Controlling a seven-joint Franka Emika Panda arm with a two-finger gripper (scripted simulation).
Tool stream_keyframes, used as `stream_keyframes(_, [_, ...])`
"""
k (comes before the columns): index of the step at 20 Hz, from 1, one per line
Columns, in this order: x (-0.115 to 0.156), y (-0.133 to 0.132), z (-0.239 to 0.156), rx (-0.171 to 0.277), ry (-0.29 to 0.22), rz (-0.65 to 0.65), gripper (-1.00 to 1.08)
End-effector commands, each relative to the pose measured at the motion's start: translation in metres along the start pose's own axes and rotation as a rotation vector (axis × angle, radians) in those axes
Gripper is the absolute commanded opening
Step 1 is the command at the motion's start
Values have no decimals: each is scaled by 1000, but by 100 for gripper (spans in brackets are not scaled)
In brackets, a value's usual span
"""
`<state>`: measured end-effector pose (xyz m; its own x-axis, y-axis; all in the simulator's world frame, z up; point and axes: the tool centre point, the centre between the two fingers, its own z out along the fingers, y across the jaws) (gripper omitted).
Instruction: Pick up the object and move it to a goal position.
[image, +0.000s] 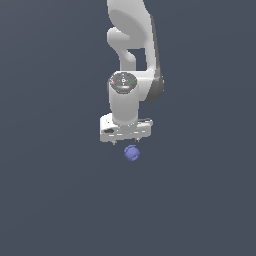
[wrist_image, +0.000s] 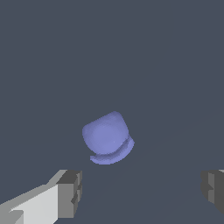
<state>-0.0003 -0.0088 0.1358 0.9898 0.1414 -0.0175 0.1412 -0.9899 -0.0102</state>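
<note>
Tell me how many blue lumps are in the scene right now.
1. The single blue lump lies on the dark floor just ahead of the white hand, clear of its open fingers. Nothing else seems hidden.

We see only a plain tabletop of dark grey-blue colour. It fills both views. We find no marks or edges on it.

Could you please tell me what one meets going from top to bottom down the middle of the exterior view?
White arm → its hand, fingers spread → the small blue-violet lump just below it, ungrasped, on the plain dark ground.
</note>
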Motion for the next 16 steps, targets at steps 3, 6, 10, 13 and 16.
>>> stream_keyframes(3, [3,-7,14,-6,3,-137,100])
stream_keyframes(6, [4,-12,24,-10,6,-230,100])
stream_keyframes(10, [6,-18,34,-12,10,-328,100])
stream_keyframes(13, [6,-21,39,-13,12,-383,100])
stream_keyframes(16, [7,-24,43,-14,13,-423,100])
